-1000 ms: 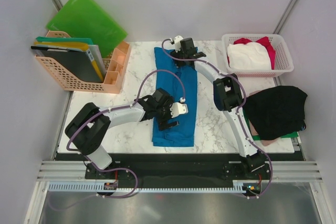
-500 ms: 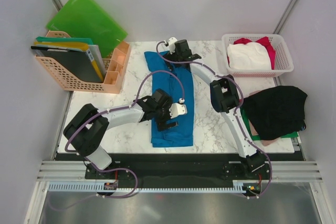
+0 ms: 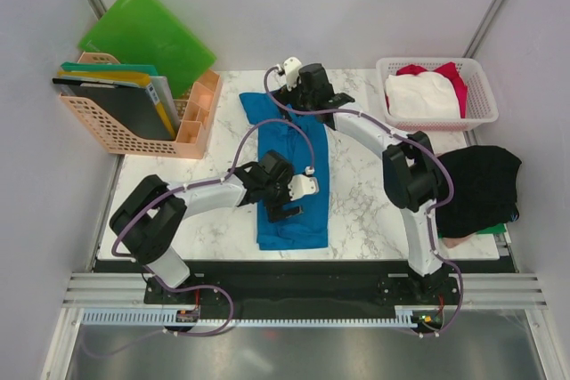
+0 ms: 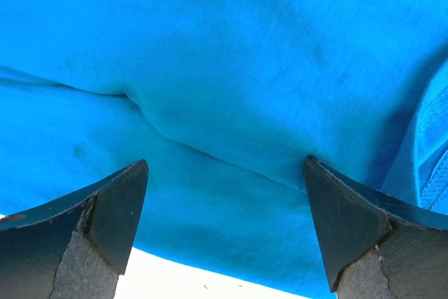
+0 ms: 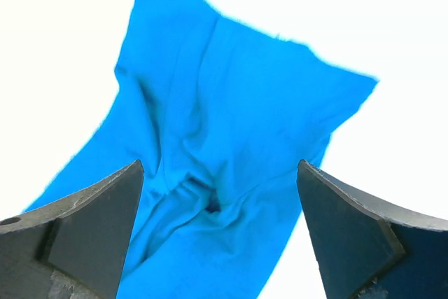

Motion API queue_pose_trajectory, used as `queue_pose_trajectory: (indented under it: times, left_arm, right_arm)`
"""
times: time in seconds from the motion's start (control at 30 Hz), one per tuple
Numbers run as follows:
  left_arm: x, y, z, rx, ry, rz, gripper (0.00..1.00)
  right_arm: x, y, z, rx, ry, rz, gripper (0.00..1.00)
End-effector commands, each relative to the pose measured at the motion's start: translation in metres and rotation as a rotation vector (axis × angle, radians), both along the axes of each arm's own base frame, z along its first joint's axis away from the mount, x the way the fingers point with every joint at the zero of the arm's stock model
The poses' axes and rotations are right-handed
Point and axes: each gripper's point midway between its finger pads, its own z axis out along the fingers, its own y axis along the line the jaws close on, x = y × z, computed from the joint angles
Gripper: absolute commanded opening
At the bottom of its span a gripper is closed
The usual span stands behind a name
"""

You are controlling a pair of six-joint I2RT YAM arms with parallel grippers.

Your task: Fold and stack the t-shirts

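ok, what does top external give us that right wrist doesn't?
Top external only: white basket, black t-shirt, peach file rack, and the left gripper over the near half of the blue t-shirt. Right wrist only: close-up creases at its far end, framed by the open right gripper. Both: blue t-shirt on the white table.

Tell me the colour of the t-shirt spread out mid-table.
Plain bright blue; the t-shirt shows best in the right wrist view.

Your left arm (image 3: 209, 195) lies low, reaching toward the centre, left gripper (image 3: 287, 209) spread wide and empty. Your right arm (image 3: 374, 135) stretches far forward and leftward, right gripper (image 3: 301, 95) equally wide, holding nothing.
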Motion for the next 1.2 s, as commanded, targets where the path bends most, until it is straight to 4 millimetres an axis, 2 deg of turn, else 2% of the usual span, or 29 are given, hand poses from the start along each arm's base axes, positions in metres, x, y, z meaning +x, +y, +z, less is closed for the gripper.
queue_pose_trajectory:
  times: [0.0, 0.1, 0.13, 0.17, 0.2, 0.23, 0.27, 0.3, 0.37, 0.4, 0.43, 0.57, 0.67, 0.77, 0.83, 0.93, 1.07, 1.1, 1.17]
  left_arm:
    - [-0.005, 0.006, -0.015, 0.07, 0.012, -0.028, 1.0]
    - [-0.006, 0.007, -0.012, 0.07, 0.003, -0.033, 1.0]
    - [-0.006, 0.008, -0.011, 0.074, -0.002, -0.029, 1.0]
    - [-0.006, 0.009, -0.01, 0.073, -0.007, -0.027, 1.0]
    - [-0.006, 0.011, -0.007, 0.073, -0.015, -0.024, 1.0]
    - [-0.004, 0.013, -0.005, 0.075, -0.028, -0.014, 1.0]
    - [-0.004, 0.015, -0.003, 0.078, -0.037, -0.011, 1.0]
    - [-0.004, 0.017, -0.002, 0.078, -0.045, -0.006, 1.0]
    - [0.004, 0.019, 0.009, 0.071, -0.1, 0.022, 1.0]
    - [0.012, 0.018, 0.016, 0.057, -0.145, 0.04, 1.0]
    - [0.022, 0.022, 0.027, 0.056, -0.209, 0.07, 1.0]
    - [0.038, 0.019, 0.065, -0.006, -0.313, 0.091, 1.0]
    - [0.035, 0.016, 0.09, -0.063, -0.338, 0.079, 1.0]
    - [0.025, 0.016, 0.102, -0.109, -0.331, 0.064, 1.0]
    - [0.022, 0.018, 0.102, -0.103, -0.315, 0.074, 1.0]
    - [0.022, 0.022, 0.1, -0.103, -0.328, 0.087, 1.0]
    - [0.028, 0.033, 0.101, -0.072, -0.387, 0.107, 1.0]
    - [0.028, 0.036, 0.101, -0.061, -0.41, 0.097, 1.0]
    - [0.03, 0.043, 0.1, -0.041, -0.434, 0.11, 1.0]
  right_arm:
    - [0.009, -0.006, 0.033, 0.041, -0.096, -0.041, 0.98]
    - [0.014, -0.002, 0.014, -0.002, -0.042, -0.027, 0.98]
    - [0.011, 0.004, 0.01, 0.002, -0.004, 0.005, 0.98]
    - [-0.004, 0.001, -0.01, -0.045, 0.106, 0.028, 0.98]
    - [0.002, 0.011, -0.004, -0.037, 0.127, 0.047, 0.98]
    - [-0.002, 0.011, -0.008, -0.045, 0.181, 0.048, 0.98]
    - [-0.017, 0.003, -0.02, -0.084, 0.278, 0.033, 0.98]
    - [-0.017, 0.002, -0.018, -0.082, 0.293, 0.012, 0.98]
    - [-0.016, -0.005, -0.018, -0.082, 0.283, -0.036, 0.98]
    - [-0.028, -0.012, -0.026, -0.099, 0.296, -0.029, 0.98]
    - [-0.025, -0.01, -0.023, -0.083, 0.264, -0.028, 0.98]
    - [-0.036, -0.017, -0.043, -0.149, 0.317, -0.012, 0.98]
    - [-0.03, -0.017, -0.049, -0.171, 0.331, -0.02, 0.98]
    - [-0.018, -0.012, -0.049, -0.153, 0.288, -0.038, 0.98]
    - [-0.01, -0.005, -0.047, -0.132, 0.264, -0.028, 0.98]
    - [0.003, 0.005, -0.057, -0.129, 0.258, -0.019, 0.98]
    - [0.008, 0.013, -0.082, -0.135, 0.278, -0.003, 0.98]
    - [0.007, 0.013, -0.096, -0.144, 0.292, 0.001, 0.98]
    - [0.011, 0.016, -0.105, -0.144, 0.283, 0.003, 0.98]
